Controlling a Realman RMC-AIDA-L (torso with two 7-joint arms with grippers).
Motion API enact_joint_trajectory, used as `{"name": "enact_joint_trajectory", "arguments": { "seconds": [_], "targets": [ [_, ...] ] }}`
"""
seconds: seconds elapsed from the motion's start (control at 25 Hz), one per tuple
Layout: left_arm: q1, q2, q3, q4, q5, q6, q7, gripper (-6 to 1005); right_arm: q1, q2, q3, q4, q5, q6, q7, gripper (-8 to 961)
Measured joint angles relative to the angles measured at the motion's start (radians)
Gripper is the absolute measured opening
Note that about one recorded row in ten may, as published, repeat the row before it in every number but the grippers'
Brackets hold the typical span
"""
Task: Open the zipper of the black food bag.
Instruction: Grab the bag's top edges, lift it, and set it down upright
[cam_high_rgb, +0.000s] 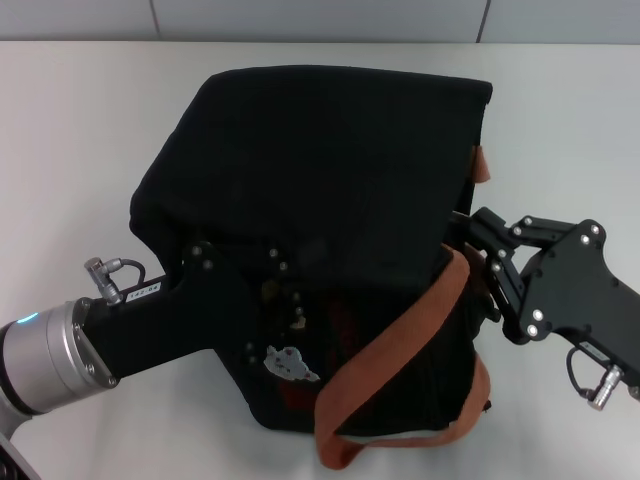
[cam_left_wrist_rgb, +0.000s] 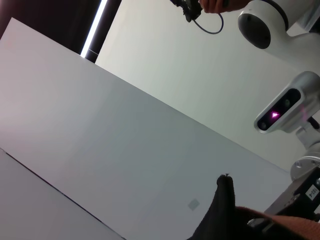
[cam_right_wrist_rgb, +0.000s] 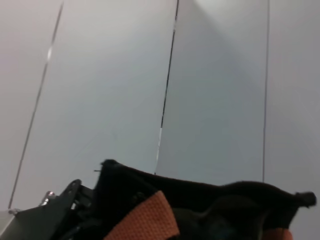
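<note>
The black food bag (cam_high_rgb: 320, 170) stands in the middle of the white table, its dark top flap draped over it. An orange-brown strap (cam_high_rgb: 400, 340) loops down its front right, and a small bear patch (cam_high_rgb: 290, 365) shows on the front. My left gripper (cam_high_rgb: 250, 285) grips the bag's top flap, black on black. My right gripper (cam_high_rgb: 478, 265) sits against the bag's right side beside the strap. The zipper itself is hidden. The wrist views catch only the bag's upper edge (cam_right_wrist_rgb: 200, 192) and a strip of strap (cam_right_wrist_rgb: 150, 217).
The white table (cam_high_rgb: 80, 150) extends to both sides and behind the bag, ending at a pale panelled wall (cam_high_rgb: 320, 18). The left wrist view shows the bag's corner (cam_left_wrist_rgb: 220, 210) and the robot's head (cam_left_wrist_rgb: 282, 110) above it.
</note>
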Motion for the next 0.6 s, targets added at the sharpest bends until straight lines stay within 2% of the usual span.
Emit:
{"name": "enact_joint_trajectory", "arguments": {
  "seconds": [0.6],
  "targets": [
    [0.000,0.000,-0.001,-0.002,-0.004,-0.001,0.004,90,-0.034,-0.006,-0.035,-0.014,-0.002,-0.023,-0.027,-2]
  ]
}}
